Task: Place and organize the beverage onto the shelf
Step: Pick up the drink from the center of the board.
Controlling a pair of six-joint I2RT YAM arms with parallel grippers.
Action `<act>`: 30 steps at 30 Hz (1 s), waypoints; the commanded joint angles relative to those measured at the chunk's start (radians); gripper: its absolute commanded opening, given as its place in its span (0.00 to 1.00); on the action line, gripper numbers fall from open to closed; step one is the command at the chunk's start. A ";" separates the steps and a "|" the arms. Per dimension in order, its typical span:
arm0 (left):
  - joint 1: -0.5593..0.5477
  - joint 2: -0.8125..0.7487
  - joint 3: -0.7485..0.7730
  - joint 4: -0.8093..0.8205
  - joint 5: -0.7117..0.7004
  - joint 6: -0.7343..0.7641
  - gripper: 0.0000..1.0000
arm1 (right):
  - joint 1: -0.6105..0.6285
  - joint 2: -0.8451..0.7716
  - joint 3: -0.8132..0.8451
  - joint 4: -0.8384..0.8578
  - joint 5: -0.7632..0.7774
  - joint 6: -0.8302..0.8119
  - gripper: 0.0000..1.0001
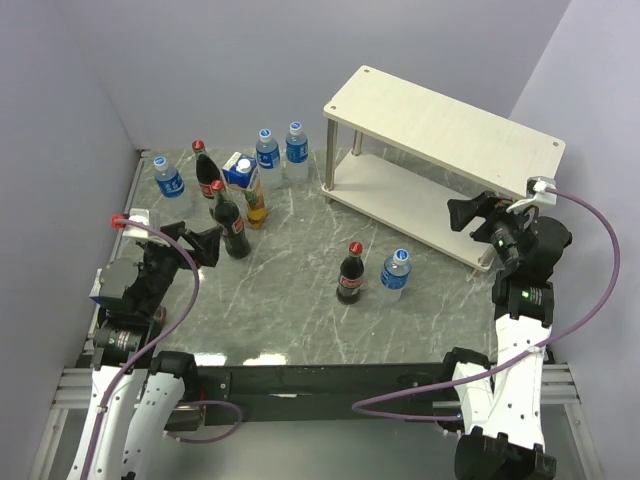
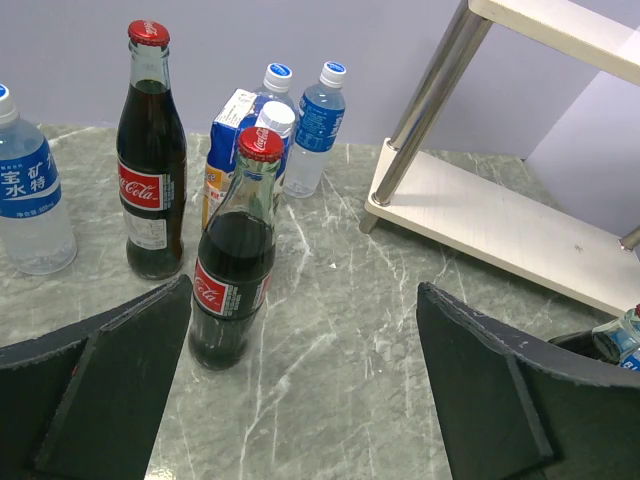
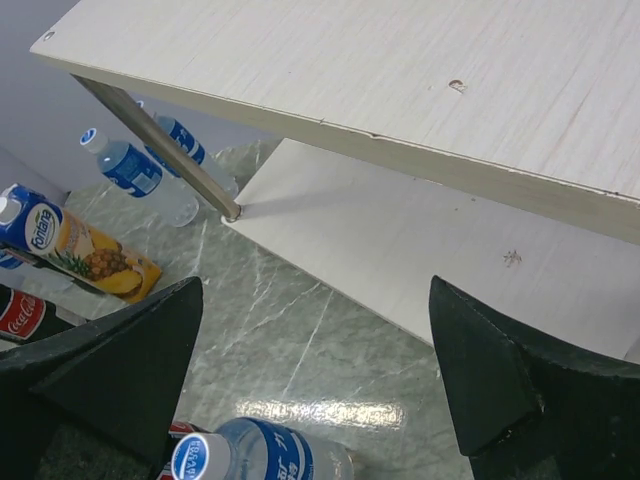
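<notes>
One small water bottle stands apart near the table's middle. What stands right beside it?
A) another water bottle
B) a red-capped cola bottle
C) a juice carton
B: the cola bottle stands just left of that water bottle, away from the other drinks.

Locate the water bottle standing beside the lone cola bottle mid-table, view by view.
Top external: water bottle right of centre, before the shelf.
Left wrist: water bottle lower right edge, mostly hidden.
Right wrist: water bottle bottom edge, left of centre.
Shared landmark: the shelf.

Pale matt wooden shelf [image 1: 450, 125] on shiny metal legs [image 2: 432, 92]; glossy marbled table [image 1: 300, 270].
</notes>
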 commanded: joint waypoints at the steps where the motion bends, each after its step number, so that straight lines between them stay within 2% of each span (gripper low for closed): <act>1: 0.002 -0.006 0.028 0.019 0.008 0.016 0.99 | -0.010 -0.021 0.012 0.047 -0.015 -0.010 1.00; 13: 0.002 -0.008 0.028 0.019 0.011 0.016 0.99 | -0.018 -0.018 0.012 0.041 -0.029 -0.013 1.00; 16: 0.002 -0.006 0.028 0.021 0.015 0.016 1.00 | -0.016 -0.018 0.012 0.031 -0.107 -0.076 1.00; 19: 0.002 -0.005 0.028 0.021 0.023 0.016 1.00 | -0.019 -0.058 -0.043 0.066 -0.309 -0.220 1.00; 20: 0.002 -0.005 0.028 0.021 0.026 0.016 0.99 | -0.016 -0.072 -0.057 0.064 -0.449 -0.337 1.00; 21: 0.002 -0.005 0.026 0.024 0.027 0.016 0.99 | -0.015 -0.069 -0.051 0.025 -0.489 -0.390 1.00; 27: -0.002 0.004 0.025 0.025 0.046 0.015 0.99 | 0.016 -0.034 0.070 -0.179 -0.515 -0.620 1.00; 29: -0.002 0.003 0.026 0.027 0.049 0.013 0.99 | 0.038 -0.005 0.116 -0.251 -0.559 -0.752 1.00; 30: -0.002 0.003 0.026 0.027 0.049 0.013 1.00 | 0.053 0.009 0.132 -0.367 -0.590 -0.813 1.00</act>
